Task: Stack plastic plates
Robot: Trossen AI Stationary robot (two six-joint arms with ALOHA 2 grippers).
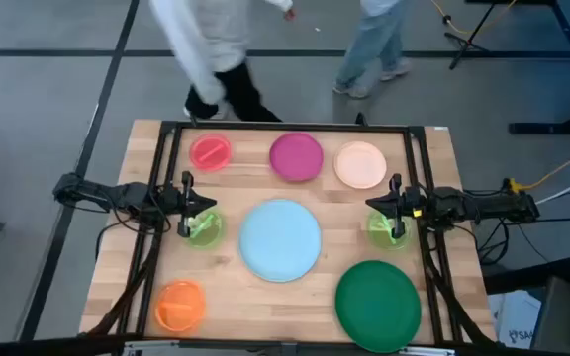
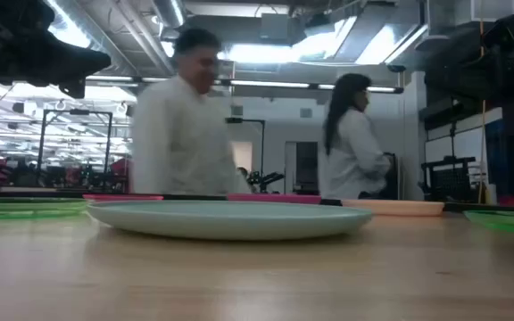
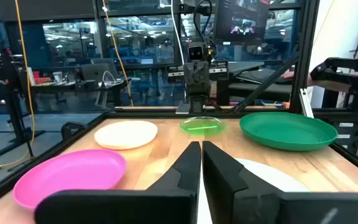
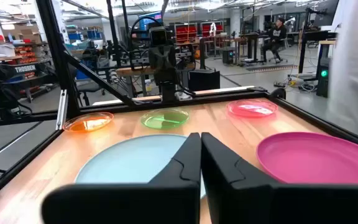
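The table (image 1: 146,297) carries eight plates, all lying apart, none on another, so I judge that the stacking is not begun.

The two large ones come first. The blue plate (image 1: 280,239) lies in the middle of the table, between both arms, where either arm can reach it; it looks like the natural base for a stack. The green plate (image 1: 378,305) lies at the near right corner, wholly on the table.

Then the medium ones, at the far side: the magenta plate (image 1: 296,156) in the middle and the peach plate (image 1: 360,164) just to its right.

The small ones are spread to the sides. The pink-red plate (image 1: 210,151) is at the far left and the orange plate (image 1: 179,305) at the near left corner. One lime plate (image 1: 204,227) lies under the left tool (image 1: 188,206); the other lime plate (image 1: 385,229) lies under the right tool (image 1: 394,208).

Both arms reach in from the sides at the same height and face each other, as in a waiting pose. In each wrist view the two fingers stand almost together with only a thin gap, and they hold nothing.

Behind the table two people (image 1: 216,49) pass by.
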